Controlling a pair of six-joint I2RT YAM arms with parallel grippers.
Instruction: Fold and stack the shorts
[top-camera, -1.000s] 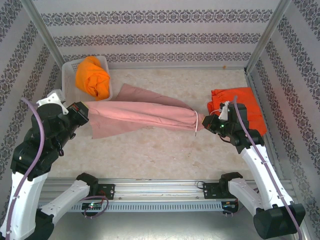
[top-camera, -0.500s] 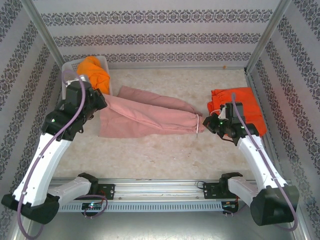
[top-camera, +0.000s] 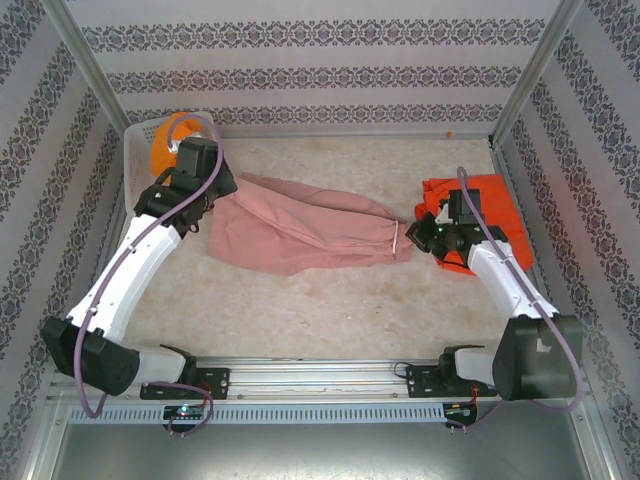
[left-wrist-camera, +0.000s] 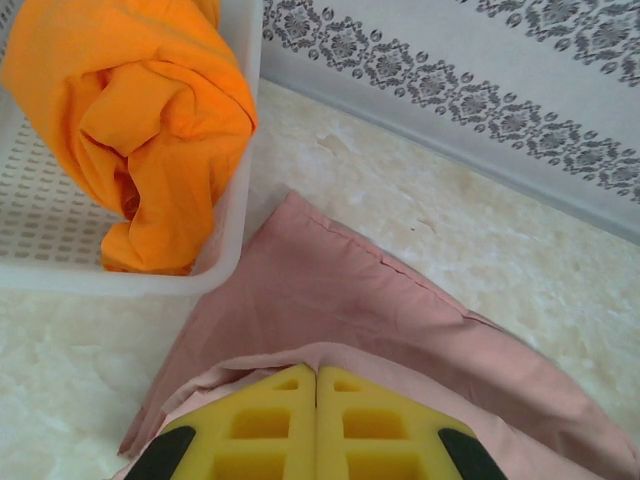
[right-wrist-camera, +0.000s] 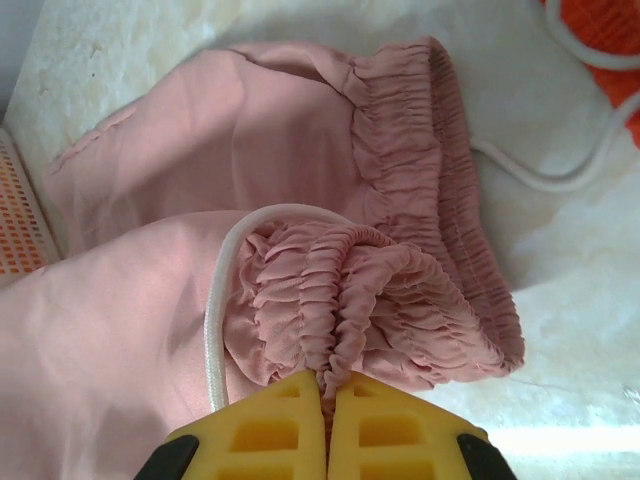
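Tabletop (top-camera: 330, 300), pale and mottled, sits between floral-striped walls (top-camera: 320, 60), bearing pink shorts (top-camera: 300, 230).

Left hand (left-wrist-camera: 317, 375) pinching pink shorts (left-wrist-camera: 390, 320), orange shorts (left-wrist-camera: 140, 120) in basket (left-wrist-camera: 60, 276)

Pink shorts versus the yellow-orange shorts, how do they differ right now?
The pink shorts lie spread long across the table; the yellow-orange shorts sit crumpled in the white basket. Jaws of the left gripper and right gripper are shut on the pink shorts; the yellow-orange shorts are ungripped. Both are soft fabric.

White arms (top-camera: 125, 275), black joints (top-camera: 90, 355), yellow pincers (left-wrist-camera: 317, 372)
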